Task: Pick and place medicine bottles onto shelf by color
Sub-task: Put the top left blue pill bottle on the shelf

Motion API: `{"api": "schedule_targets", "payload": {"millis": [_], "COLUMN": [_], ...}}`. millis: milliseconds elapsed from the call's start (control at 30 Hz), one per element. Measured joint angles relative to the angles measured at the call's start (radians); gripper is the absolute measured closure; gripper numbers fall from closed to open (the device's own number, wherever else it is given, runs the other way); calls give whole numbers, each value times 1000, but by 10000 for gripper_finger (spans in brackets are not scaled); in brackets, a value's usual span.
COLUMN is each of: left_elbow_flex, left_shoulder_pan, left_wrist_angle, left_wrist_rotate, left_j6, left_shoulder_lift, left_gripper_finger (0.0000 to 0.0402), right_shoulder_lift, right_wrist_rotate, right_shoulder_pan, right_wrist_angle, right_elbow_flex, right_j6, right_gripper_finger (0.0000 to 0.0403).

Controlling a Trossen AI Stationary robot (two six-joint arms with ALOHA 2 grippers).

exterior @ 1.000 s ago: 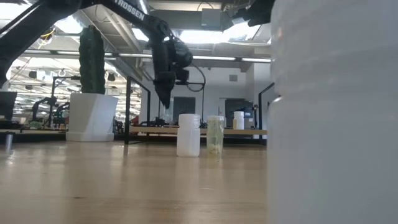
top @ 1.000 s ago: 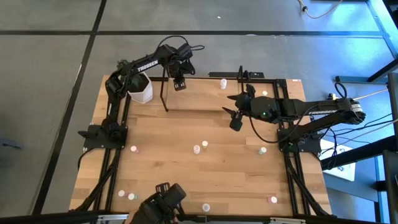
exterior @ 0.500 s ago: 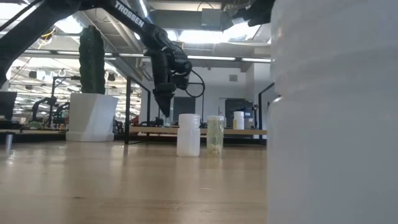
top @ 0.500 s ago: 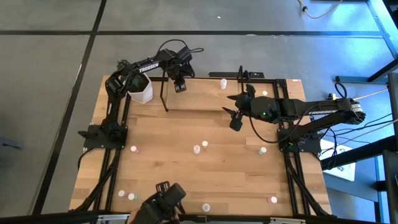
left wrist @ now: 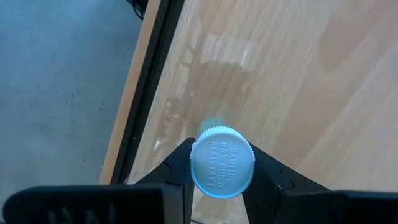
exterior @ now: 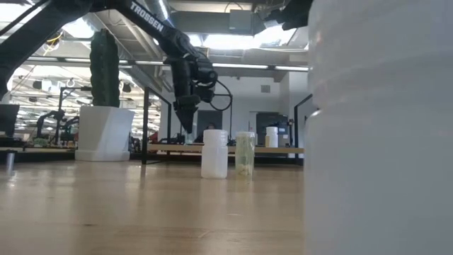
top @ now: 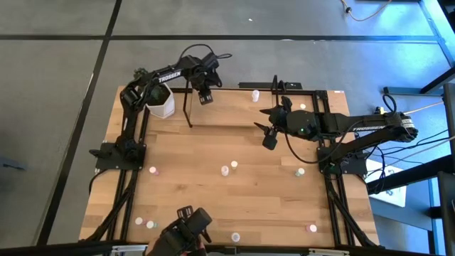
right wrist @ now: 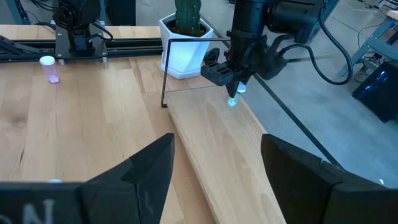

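Bottle [left wrist: 222, 161] upright in left gripper [top: 205, 98], poised directly above shelf [right wrist: 205, 137] floor.
Clamped at cap, axis vertical; straight down to set. Right gripper [top: 269, 137] open, idle toward 4 o'clock.

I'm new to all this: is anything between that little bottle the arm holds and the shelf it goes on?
Nothing visible. The left gripper holds the bottle just above the shelf's bare wooden floor.

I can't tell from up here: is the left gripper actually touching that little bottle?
Touching. In the left wrist view the left gripper has a finger pressed against each side of the bottle, with no gap, holding it above the shelf.
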Motion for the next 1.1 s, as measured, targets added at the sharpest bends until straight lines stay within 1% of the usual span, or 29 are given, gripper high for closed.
{"api": "schedule_targets", "payload": {"millis": [133,233,367,500,867,1100], "left_elbow_flex": [0,-3,-42,-85,-87,-70], "left_shoulder_pan": [0,0,0,0,1,1], "left_wrist_angle": [0,4,23,39,46,38], "left_wrist_rotate": [0,0,-1,13,8,-24], "left_j6": [-1,-2,-2,-18,-20,-19], "left_shoulder_lift": [0,0,0,2,2,1], "left_gripper_finger": [314,304,286,277,246,207], "right_shoulder_lift": [0,0,0,0,0,0], "right_wrist_rotate": [0,0,0,0,0,0], "right_shoulder_pan": [0,0,0,0,0,0], "right_wrist_angle": [0,0,0,0,0,0], "right_elbow_flex": [0,0,0,0,0,0], "right_j6": [0,0,0,0,0,0], "right_gripper_finger": [162,162,162,162,162,162]}}
